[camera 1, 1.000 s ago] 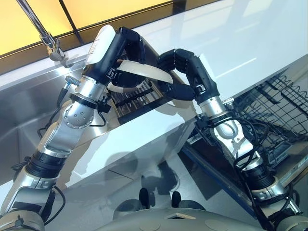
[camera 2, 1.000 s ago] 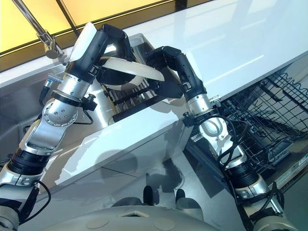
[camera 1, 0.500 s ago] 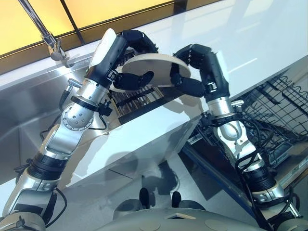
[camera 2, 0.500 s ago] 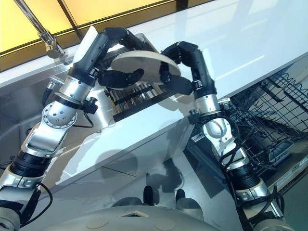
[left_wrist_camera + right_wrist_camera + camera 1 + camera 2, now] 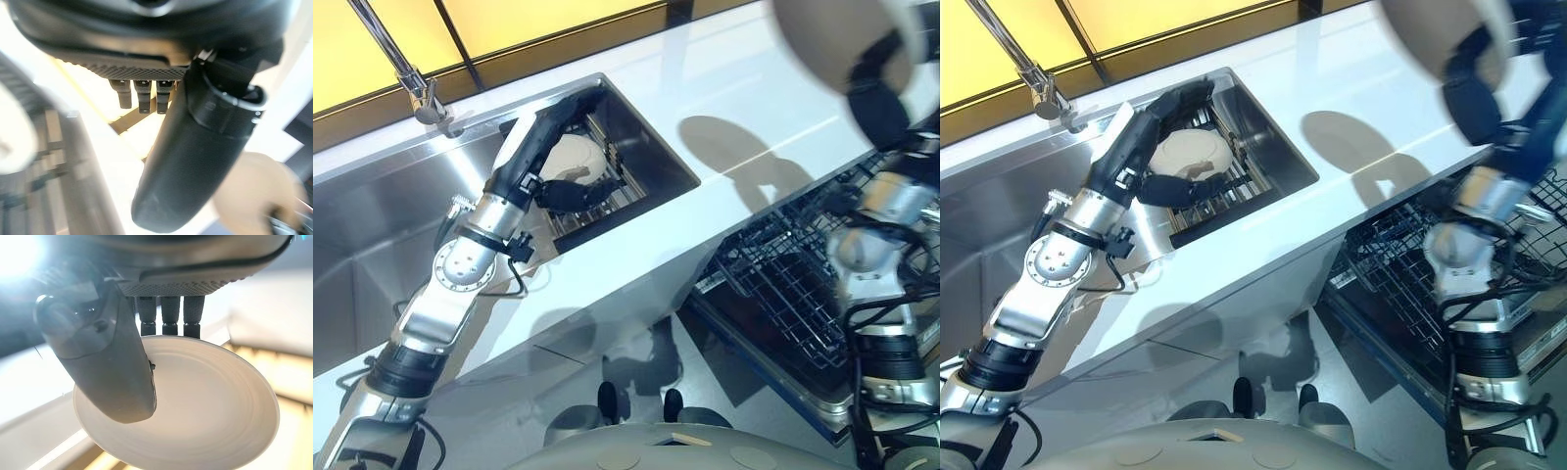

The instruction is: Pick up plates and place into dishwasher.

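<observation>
My right hand (image 5: 878, 94) is raised at the far right, above the dishwasher's lower rack (image 5: 783, 284). It is shut on a cream plate (image 5: 822, 39): in the right wrist view the thumb (image 5: 115, 367) lies across the plate's (image 5: 210, 401) face and the fingers sit behind its rim. My left hand (image 5: 1141, 147) reaches into the sink with its fingers stretched out, holding nothing. It hovers around another cream plate (image 5: 1190, 152) that lies on the sink's dark dish rack (image 5: 597, 201).
The steel sink (image 5: 372, 225) has a tall faucet (image 5: 416, 83) at its back left. A white countertop (image 5: 754, 108) runs between the sink and the open dishwasher, whose pulled-out wire rack fills the lower right.
Both hands held the plate over the sink rack. The left hand let go and stayed at the sink rack; the right hand swung the plate up and right, over the dishwasher.
</observation>
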### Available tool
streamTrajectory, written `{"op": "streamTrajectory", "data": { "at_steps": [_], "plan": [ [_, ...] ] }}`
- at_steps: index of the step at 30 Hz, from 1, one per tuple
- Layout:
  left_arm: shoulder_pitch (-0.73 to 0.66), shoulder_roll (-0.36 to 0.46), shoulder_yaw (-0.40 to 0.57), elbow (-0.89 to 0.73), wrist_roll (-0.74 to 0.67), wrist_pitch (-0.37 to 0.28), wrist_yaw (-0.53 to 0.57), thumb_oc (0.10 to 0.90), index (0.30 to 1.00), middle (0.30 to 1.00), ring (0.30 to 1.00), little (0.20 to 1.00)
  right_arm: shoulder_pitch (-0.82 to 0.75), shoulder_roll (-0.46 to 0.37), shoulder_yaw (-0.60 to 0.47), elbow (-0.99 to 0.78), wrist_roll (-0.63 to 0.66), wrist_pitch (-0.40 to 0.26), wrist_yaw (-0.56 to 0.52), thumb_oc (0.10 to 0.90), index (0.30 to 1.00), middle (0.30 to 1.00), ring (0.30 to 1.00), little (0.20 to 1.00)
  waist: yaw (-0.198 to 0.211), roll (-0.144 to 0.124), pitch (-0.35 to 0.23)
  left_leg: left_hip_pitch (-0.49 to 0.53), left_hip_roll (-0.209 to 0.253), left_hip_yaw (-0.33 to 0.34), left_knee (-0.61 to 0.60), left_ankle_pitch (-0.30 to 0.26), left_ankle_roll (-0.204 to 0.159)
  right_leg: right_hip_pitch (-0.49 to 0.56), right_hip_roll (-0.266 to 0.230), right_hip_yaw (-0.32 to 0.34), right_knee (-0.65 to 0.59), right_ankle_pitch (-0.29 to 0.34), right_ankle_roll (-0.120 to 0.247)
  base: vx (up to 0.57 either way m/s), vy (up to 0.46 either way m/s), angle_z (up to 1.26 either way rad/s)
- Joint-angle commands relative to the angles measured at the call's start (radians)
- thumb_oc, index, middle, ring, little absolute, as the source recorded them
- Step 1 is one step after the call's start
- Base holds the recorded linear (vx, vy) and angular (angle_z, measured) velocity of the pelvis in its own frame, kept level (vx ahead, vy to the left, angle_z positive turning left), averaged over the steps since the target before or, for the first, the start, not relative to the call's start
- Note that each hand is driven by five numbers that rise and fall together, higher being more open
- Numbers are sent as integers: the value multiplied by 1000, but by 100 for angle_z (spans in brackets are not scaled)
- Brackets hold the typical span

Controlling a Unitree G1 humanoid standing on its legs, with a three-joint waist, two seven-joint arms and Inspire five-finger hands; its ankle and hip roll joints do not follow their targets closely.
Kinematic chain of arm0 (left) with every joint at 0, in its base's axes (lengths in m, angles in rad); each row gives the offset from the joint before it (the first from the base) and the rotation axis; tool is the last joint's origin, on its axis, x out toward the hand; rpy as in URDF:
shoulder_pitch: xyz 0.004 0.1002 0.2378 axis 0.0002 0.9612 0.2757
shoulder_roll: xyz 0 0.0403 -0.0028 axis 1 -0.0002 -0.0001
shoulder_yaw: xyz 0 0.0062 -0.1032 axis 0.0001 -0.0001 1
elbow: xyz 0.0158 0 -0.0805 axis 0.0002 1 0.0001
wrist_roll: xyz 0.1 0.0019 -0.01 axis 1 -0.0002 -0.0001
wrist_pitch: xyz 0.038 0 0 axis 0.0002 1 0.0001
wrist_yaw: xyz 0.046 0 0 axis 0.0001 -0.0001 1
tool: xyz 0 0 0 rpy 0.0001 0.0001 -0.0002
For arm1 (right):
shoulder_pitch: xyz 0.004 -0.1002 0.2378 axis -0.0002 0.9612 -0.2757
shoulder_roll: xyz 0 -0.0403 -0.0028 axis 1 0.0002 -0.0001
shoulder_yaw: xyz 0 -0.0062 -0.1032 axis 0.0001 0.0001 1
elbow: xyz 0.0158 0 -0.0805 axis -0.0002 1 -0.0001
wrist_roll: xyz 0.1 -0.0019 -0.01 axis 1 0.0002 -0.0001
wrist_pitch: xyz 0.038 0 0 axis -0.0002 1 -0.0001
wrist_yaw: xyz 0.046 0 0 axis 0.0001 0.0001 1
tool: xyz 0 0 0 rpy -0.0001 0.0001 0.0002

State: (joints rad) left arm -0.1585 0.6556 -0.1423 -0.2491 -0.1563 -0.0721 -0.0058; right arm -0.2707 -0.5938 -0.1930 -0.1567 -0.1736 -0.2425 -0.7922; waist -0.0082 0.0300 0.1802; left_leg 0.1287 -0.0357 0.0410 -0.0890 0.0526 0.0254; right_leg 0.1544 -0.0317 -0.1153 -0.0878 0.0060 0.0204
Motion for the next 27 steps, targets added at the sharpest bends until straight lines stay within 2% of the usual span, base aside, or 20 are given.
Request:
{"op": "streamTrajectory", "data": {
  "at_steps": [1, 2, 5, 8, 11, 19, 23, 27],
  "plan": [
    [-1, -8, 119, 13, -34, -54, 34, 800, 900, 900, 900, 900, -24, -128, -81, -22, -79, -39, -99, 100, 300, 300, 300, 200, -4, -18, -106, -1, -55, 10, 19, -105, 2, -51, 37, 5, 78, -51, 61, 0, 0, 0],
    [1, -9, 120, 14, -33, -54, 34, 800, 900, 900, 900, 900, -21, -129, -84, -22, -81, -36, -100, 100, 300, 300, 300, 200, -4, -18, -106, -2, -55, 10, 19, -105, 2, -51, 37, 6, 78, -51, 61, 0, 0, 0],
    [87, -25, 182, 41, -14, -57, 54, 800, 900, 900, 900, 900, 118, -169, -198, 28, -111, 59, -74, 100, 300, 300, 300, 200, -11, -23, -103, -8, -53, 12, 22, -105, 4, -61, 39, 14, 87, -53, 62, 0, 0, 0],
    [137, -40, 243, 69, 5, -57, 60, 800, 900, 900, 900, 900, 214, -158, -266, 90, -62, 97, -4, 100, 300, 300, 300, 200, -24, -27, -97, -5, -51, 16, 19, -107, 5, -66, 39, 19, 98, -61, 64, 0, 0, 0],
    [159, -47, 278, 107, 22, -58, 78, 800, 900, 900, 900, 900, 292, -119, -286, 167, -35, 108, 74, 100, 300, 300, 300, 200, -35, -31, -85, -8, -50, 19, 24, -108, 9, -77, 39, 28, 114, -65, 64, 0, 0, 0],
    [162, -48, 319, 166, 25, -44, 140, 800, 900, 900, 900, 900, 342, -43, -207, 327, 32, 163, 232, 100, 300, 300, 300, 200, -44, -30, -58, -3, -48, 23, 19, -105, 13, -87, 36, 26, 135, -68, 65, -1, 1, -1],
    [155, -33, 323, 183, 19, -60, 172, 800, 900, 900, 900, 900, 329, -38, -155, 391, 64, 186, 268, 100, 300, 300, 300, 200, -36, -29, -43, -2, -48, 17, 16, -103, 10, -91, 31, 12, 142, -68, 68, 0, 0, 0],
    [142, -18, 316, 182, 2, -83, 204, 800, 900, 900, 900, 900, 281, -67, -107, 452, 86, 201, 277, 100, 300, 300, 300, 200, -17, -29, -35, -2, -48, 10, 14, -103, 7, -91, 25, -4, 143, -67, 72, 9, -29, 5]
  ]
}}
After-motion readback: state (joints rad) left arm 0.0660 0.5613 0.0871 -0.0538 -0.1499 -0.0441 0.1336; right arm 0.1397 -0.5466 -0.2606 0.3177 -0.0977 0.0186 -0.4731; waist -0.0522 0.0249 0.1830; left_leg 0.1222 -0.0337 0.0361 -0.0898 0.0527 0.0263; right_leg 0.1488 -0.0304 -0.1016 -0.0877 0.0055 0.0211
